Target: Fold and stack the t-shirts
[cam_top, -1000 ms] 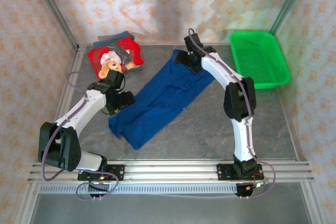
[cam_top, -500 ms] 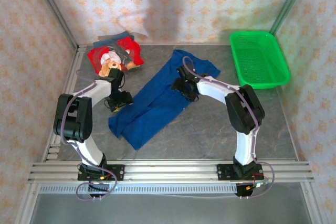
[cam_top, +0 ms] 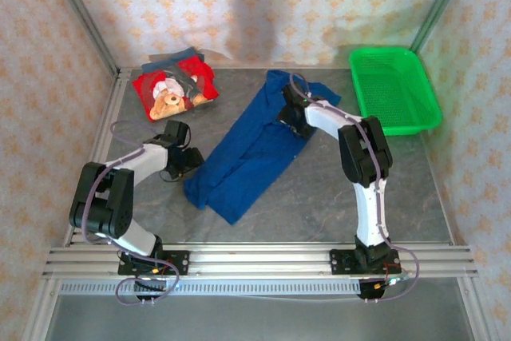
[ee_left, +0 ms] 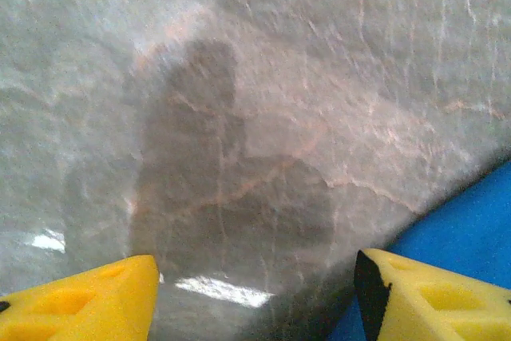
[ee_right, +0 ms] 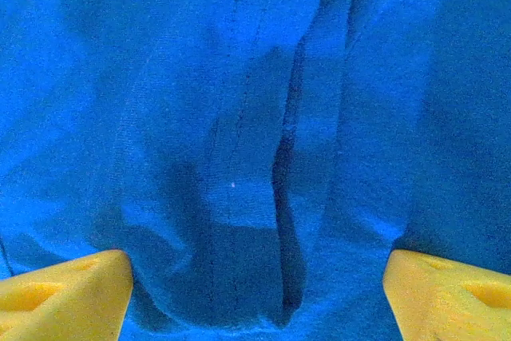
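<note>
Top external: blue t-shirt [cam_top: 247,157] now narrower, shifted right; L gripper [cam_top: 186,163] off it over table [cam_top: 319,197], R gripper [cam_top: 292,114] above its far end, both open, empty; lengthwise fold prob done.

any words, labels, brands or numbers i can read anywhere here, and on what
No text can be read in any view.
blue t-shirt: plain cloth facing up, no lettering visible.
red t-shirt: a teddy-bear picture; any print beside it is too small to read.
green basket: no label visible.
</note>
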Controlling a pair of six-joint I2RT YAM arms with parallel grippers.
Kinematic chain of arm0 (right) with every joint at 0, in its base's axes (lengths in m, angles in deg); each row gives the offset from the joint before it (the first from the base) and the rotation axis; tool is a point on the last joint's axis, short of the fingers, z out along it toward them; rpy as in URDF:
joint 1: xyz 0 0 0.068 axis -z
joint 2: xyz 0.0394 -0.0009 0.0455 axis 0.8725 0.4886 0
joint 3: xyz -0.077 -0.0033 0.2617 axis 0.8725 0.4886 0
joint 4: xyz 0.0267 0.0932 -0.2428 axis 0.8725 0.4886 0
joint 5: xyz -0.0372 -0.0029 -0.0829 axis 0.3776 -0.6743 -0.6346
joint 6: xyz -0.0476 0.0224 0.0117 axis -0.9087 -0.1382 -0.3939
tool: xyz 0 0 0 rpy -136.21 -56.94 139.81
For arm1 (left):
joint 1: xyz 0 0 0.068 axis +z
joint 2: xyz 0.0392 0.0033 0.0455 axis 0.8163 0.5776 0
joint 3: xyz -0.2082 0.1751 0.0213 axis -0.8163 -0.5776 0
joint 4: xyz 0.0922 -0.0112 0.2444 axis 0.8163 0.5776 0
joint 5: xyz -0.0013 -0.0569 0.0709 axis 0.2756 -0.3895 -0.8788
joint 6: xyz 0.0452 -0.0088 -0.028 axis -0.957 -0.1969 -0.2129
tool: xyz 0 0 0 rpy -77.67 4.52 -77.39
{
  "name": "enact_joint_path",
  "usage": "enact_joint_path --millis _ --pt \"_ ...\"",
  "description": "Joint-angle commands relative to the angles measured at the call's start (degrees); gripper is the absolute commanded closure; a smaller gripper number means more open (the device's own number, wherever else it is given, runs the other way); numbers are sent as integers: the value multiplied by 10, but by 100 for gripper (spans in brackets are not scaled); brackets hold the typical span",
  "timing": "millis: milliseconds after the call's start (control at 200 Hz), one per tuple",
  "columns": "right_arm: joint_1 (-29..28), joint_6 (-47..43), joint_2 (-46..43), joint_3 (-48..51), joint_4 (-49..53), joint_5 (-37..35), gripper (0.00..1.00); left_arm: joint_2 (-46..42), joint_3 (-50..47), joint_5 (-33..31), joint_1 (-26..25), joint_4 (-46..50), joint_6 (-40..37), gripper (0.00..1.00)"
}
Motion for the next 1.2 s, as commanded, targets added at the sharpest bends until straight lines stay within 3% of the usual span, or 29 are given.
enact_joint_path --millis 0,190,355,575,646,766,846,981,1096,1196 --pt "31 -66 35 -47 73 -45 16 -9 -45 56 -62 70 86 33" --pt "63 -164 60 -113 136 -24 16 -59 -76 53 -143 47 164 33" --pt "76 -206 23 -77 127 -31 15 -98 -87 45 -222 53 210 40" --pt "80 -242 -59 -23 100 -23 15 -243 -185 68 -257 -1 299 51" --pt "80 -244 -97 6 79 9 15 -292 -198 72 -262 6 305 51" --pt "79 -224 -185 76 41 93 15 -395 -192 18 -261 125 302 50" --pt "73 -194 -252 141 19 170 15 -446 -208 13 -262 123 315 50" --pt "4 -146 -362 250 16 240 15 -432 -229 39 -261 74 295 51" --pt "-95 -88 -439 328 47 206 15 -361 -204 73 -255 53 245 52" --pt "-159 20 -525 450 -27 189 16 -330 -179 75 -246 79 196 53"
